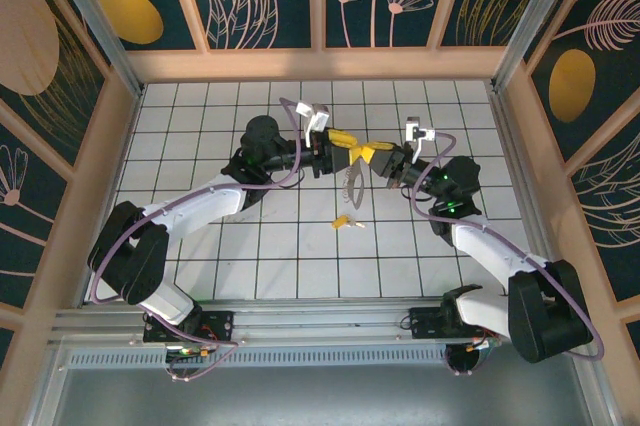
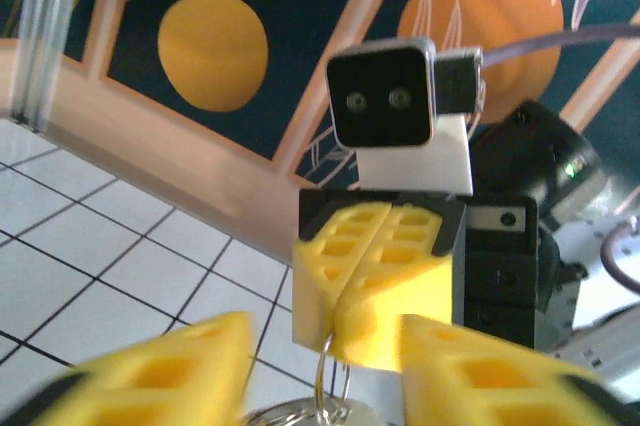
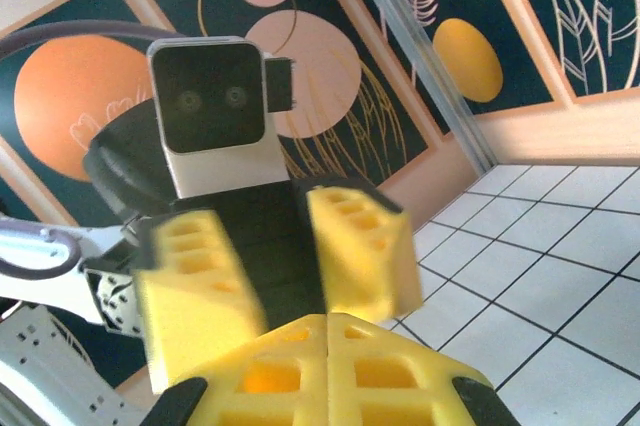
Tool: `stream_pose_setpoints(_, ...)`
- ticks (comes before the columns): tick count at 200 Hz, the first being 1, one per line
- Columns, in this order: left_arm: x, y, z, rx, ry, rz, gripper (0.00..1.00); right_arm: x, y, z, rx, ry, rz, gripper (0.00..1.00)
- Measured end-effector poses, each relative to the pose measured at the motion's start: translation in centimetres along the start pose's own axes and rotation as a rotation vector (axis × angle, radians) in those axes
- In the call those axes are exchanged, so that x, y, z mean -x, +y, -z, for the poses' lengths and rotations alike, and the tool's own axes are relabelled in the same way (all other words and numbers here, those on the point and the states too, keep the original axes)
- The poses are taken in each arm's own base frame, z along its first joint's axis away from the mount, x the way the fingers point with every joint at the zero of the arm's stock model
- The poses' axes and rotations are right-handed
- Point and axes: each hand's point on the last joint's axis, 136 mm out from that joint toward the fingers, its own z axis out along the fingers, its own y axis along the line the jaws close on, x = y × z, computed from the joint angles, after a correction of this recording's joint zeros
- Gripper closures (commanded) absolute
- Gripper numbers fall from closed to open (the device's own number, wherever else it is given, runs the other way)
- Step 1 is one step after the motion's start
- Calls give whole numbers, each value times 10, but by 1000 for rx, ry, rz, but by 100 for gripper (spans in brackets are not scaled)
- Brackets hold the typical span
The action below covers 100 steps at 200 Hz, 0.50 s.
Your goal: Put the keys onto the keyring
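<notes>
Keyring (image 1: 351, 185) between the closed right jaws

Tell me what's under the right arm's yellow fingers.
The keyring hangs below the right fingers, dangling over the tiled table. Its pinched top is covered by them.

The left hand (image 1: 357, 146) and right hand (image 1: 379, 159) meet — the keyring (image 1: 352, 184) beneath them, a key (image 1: 343, 222) on the table (image 1: 200, 256) before it.
</notes>
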Motion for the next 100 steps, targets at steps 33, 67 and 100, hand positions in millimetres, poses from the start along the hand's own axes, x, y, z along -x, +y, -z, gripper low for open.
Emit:
stream_pose_setpoints(33,14,7,9,83,-110,38,29,6,-7,2,-40,-51,-21,100)
stream_pose_setpoints(67,15,17,17,140,-182,97,36,13,-10,5,-59,-107,-43,100)
stream_pose_setpoints(100,22,15,16,102,-233,137,53,22,-9,7,-62,-160,-61,100)
